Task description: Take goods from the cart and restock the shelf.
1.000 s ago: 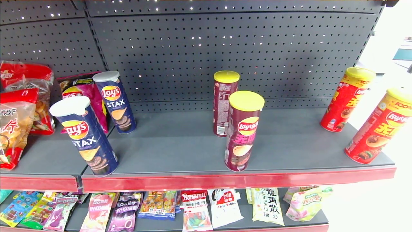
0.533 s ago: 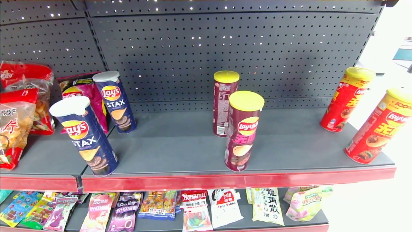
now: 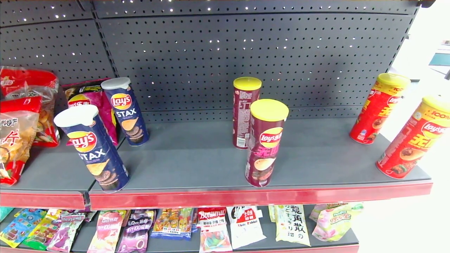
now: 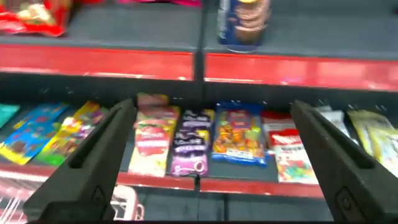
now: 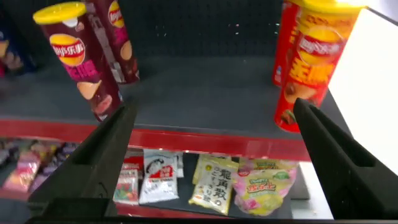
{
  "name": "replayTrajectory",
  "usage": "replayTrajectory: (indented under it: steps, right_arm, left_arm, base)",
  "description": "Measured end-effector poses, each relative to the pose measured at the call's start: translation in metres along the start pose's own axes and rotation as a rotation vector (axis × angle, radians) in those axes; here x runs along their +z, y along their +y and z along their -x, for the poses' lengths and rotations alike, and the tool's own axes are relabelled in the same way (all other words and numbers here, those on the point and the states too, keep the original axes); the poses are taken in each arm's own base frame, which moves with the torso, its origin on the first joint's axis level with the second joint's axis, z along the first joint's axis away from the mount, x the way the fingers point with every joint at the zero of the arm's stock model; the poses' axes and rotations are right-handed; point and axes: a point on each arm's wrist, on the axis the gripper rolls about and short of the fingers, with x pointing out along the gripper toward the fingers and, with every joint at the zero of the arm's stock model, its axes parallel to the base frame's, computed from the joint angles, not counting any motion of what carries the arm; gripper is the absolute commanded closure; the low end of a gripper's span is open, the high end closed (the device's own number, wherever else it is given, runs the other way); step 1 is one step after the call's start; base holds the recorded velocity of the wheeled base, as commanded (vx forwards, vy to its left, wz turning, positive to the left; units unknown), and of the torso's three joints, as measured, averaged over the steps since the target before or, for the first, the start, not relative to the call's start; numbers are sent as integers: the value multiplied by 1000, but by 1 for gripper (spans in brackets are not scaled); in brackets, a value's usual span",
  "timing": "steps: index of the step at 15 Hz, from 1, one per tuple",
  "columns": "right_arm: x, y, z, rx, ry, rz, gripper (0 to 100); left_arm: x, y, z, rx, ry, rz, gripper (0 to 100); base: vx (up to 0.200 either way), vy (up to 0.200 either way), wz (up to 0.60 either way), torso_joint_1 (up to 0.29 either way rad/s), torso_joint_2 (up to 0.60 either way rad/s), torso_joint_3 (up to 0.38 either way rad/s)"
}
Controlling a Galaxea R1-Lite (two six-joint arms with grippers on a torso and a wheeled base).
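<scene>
The grey shelf (image 3: 197, 158) with a red front lip carries chip cans in pairs: two blue ones (image 3: 92, 147) at the left, two maroon ones (image 3: 266, 142) with yellow lids in the middle, and two red ones (image 3: 415, 137) at the right end. My left gripper (image 4: 211, 168) is open in front of the lower shelf, below the front blue can (image 4: 242, 25), with nothing between its fingers. My right gripper (image 5: 214, 162) is open and holds nothing, level with the red lip, between the front maroon can (image 5: 78, 59) and the front red can (image 5: 314, 62).
Snack bags (image 3: 21, 119) fill the shelf section at the far left. Flat candy and snack packets (image 3: 214, 228) lie in a row on the lower shelf. Bare shelf stretches between the can pairs. A perforated back panel (image 3: 246, 59) closes the rear.
</scene>
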Motion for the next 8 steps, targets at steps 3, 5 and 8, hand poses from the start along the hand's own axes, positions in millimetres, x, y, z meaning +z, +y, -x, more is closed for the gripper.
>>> replayTrajectory:
  steps: [3, 5, 8]
  right_arm:
    - [3, 5, -39, 188, 135, 41, 0]
    - [-7, 13, -59, 278, 235, 48, 0]
    - [-18, 24, -87, 353, 365, 60, 0]
  left_arm:
    - [-1, 1, 3, -39, -45, -8, 0]
    - [-2, 1, 5, -37, -63, -9, 0]
    - [-2, 1, 5, -38, -72, -9, 0]
  base:
    - [0, 0, 0, 0, 0, 0]
    - [0, 0, 0, 0, 0, 0]
    - [0, 0, 0, 0, 0, 0]
